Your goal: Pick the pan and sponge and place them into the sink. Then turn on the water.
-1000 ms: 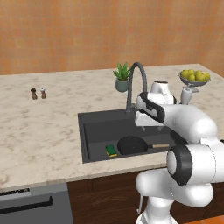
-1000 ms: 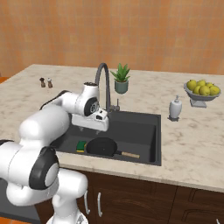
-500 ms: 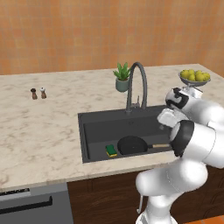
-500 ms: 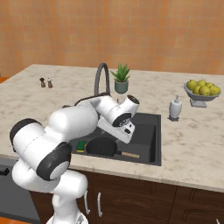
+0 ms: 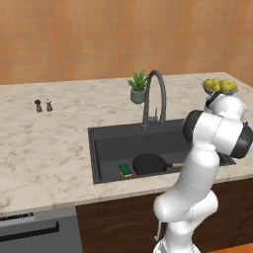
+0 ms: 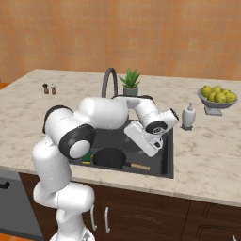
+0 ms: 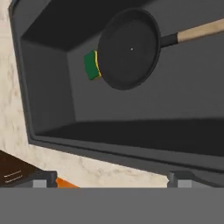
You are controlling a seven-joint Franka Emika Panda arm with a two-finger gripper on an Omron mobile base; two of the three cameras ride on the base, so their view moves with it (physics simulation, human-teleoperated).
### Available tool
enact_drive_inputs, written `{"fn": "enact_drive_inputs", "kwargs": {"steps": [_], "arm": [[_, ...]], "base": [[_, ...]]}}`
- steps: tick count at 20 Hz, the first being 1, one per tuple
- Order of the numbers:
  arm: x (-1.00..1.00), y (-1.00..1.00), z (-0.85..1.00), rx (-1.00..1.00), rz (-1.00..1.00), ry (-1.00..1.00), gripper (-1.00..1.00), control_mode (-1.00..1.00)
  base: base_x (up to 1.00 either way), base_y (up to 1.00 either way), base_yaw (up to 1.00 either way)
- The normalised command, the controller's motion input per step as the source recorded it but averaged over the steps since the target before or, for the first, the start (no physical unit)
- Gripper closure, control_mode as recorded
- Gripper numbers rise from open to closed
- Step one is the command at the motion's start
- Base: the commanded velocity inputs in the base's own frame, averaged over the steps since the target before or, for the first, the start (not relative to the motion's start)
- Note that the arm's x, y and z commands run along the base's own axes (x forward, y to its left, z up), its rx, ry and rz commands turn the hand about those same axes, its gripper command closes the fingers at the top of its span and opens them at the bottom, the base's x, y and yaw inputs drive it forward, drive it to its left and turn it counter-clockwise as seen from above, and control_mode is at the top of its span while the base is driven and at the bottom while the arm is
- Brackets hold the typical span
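Hand view looks down into the sink (image 7: 48,87), where the pan (image 7: 129,48) lies flat on the basin floor with its handle running off toward one edge, and the sponge (image 7: 92,65) sits touching the pan's rim, green layer showing. In the left base view both rest at the front of the basin, the sponge (image 5: 125,169) just beside the pan (image 5: 149,163) on its left; they seem set there as the finished first part of the task, leaving only the water. No stream falls from the faucet (image 5: 154,94), so the tap is judged not yet on. The pincer (image 7: 111,178) hangs above the basin's rim with its two dark tips set wide apart, holding nothing and touching nothing. The plant (image 5: 138,88) stands on the counter (image 5: 49,143) behind the faucet.
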Motion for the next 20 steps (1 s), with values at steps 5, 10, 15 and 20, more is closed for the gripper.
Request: {"fn": "enact_drive_inputs", "kwargs": {"steps": [5, 10, 15, 20], "arm": [[0.19, 0.23, -0.24, 0.00, 0.04, -0.23, -1.00, -1.00], [0.11, 0.28, -0.05, 0.00, 0.05, -0.38, -1.00, -1.00], [0.20, 0.31, 0.00, 0.00, -0.09, -0.19, -1.00, -1.00], [0.57, 0.33, 0.10, 0.00, -0.25, -0.03, -1.00, -1.00]], "base": [[0.00, 0.00, 0.00], [0.00, 0.00, 0.00], [0.00, 0.00, 0.00], [0.00, 0.00, 0.00]]}}
